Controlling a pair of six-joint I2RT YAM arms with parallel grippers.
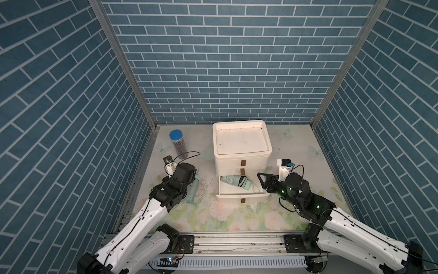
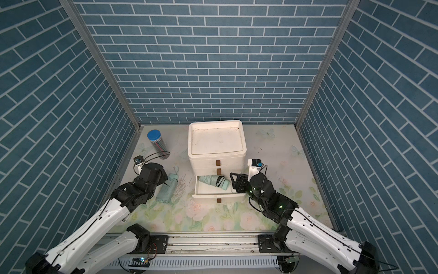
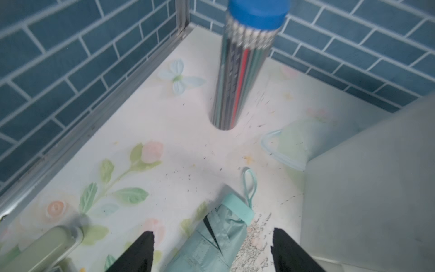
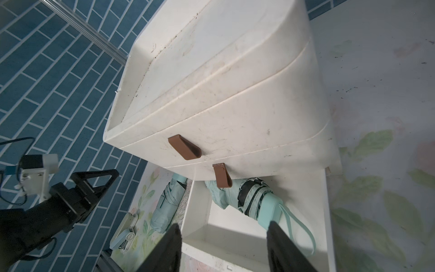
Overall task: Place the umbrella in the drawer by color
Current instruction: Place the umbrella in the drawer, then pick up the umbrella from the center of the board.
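The left gripper (image 3: 213, 232) hangs open astride the mint umbrella (image 2: 165, 191) lying beside the cabinet (image 1: 241, 163); the dark specks (image 2: 180, 188) just beside it are only flat marks on the tabletop. A second umbrella (image 1: 235, 182) lies slantwise in the open drawer (image 1: 241, 196), leaving little room, and the right gripper (image 4: 223, 225), open and empty, hovers at its side, in the way.

In a top view the left arm (image 1: 183, 174) hides part of the loose umbrella (image 1: 193, 192) on the table (image 1: 296, 151). In the left wrist view the pencil tube (image 3: 237, 77) is blurred, its blue lid (image 3: 257, 11) cut by the picture's edge, as is a pale green case (image 3: 47, 247). In the right wrist view the far end of the stowed umbrella (image 4: 254, 200) disappears under the cabinet (image 4: 235, 94).
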